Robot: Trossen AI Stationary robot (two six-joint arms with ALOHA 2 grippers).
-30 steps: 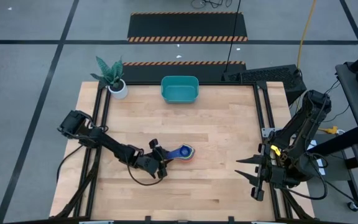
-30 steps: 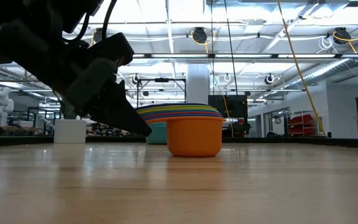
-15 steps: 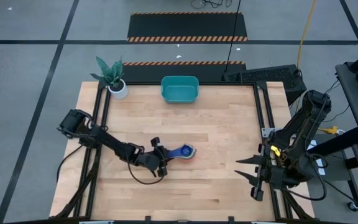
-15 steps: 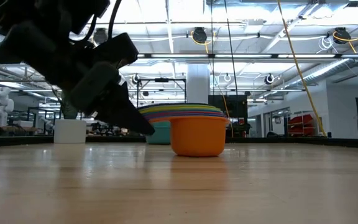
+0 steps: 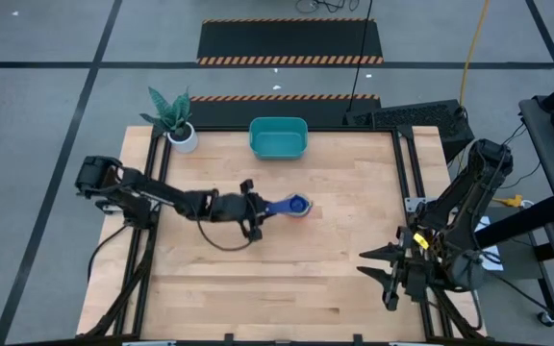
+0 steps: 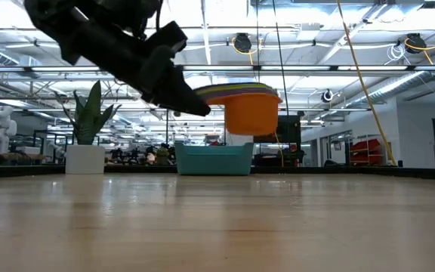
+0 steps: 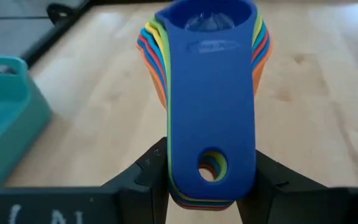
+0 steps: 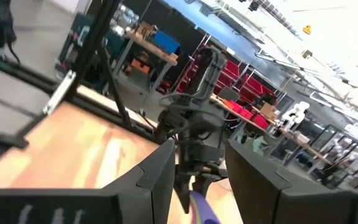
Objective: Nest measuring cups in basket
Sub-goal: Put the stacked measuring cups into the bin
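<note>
Nested stack of coloured plastic measuring cups [image 5: 294, 205] hangs above the wooden surface [image 5: 335, 259], left hand [image 5: 255, 211] grasping the handles for carriage toward the teal plastic basket [image 5: 278, 138]. Right hand [image 5: 381, 277] waits released.

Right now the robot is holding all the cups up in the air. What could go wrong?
The left hand pinches the nested measuring cups only by their handles, so the heavy bowl end sticks out and could tip or slip.

The stack hangs well above the table, not yet over the teal basket. A drop here might scatter the cups.

The basket is small, so the stack could hit its rim going in.
</note>
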